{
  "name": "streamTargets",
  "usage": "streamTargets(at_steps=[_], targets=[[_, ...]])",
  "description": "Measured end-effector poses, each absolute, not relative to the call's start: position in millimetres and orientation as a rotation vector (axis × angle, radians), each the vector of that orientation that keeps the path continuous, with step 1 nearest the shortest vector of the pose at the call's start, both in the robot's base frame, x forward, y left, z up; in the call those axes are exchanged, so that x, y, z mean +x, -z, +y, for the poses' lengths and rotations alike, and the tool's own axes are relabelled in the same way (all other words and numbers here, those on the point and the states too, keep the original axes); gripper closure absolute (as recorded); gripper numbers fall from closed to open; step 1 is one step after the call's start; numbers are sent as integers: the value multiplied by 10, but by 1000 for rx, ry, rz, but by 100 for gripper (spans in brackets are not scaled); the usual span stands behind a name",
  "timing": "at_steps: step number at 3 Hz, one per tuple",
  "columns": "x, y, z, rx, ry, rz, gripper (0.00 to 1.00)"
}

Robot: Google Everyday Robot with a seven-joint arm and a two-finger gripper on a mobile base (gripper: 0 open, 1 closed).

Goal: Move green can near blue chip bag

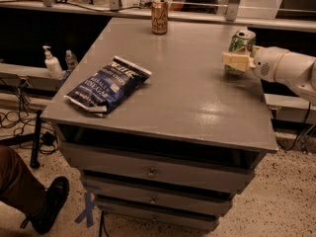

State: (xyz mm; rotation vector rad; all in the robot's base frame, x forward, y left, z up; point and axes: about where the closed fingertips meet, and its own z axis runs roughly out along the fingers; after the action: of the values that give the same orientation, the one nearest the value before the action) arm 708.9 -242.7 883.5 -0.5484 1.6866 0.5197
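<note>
The green can [242, 43], with a mottled green and white label and a silver top, is at the right edge of the grey table [187, 98]. My gripper [236, 61] reaches in from the right and is shut on the can's lower part; a cream finger [232, 60] covers part of the can above its base. The blue chip bag [107, 84] lies flat near the table's left front corner, far to the left of the can and the gripper.
An orange-brown can [159, 16] stands at the table's back edge. Drawers [153, 172] are below the top. A pump bottle [52, 63] stands on a ledge at left. A person's shoe [49, 204] and leg are at the lower left floor.
</note>
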Motion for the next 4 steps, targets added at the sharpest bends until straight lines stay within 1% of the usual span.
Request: streamTargets(at_steps=[1, 2, 3, 4], targets=[[7020, -8987, -2075, -568, -592, 1659, 100], [6906, -9235, -1655, -598, -680, 1603, 100], [6916, -9257, -1622, -607, -693, 1597, 100], [6910, -9260, -1248, -655, -751, 1556, 100]])
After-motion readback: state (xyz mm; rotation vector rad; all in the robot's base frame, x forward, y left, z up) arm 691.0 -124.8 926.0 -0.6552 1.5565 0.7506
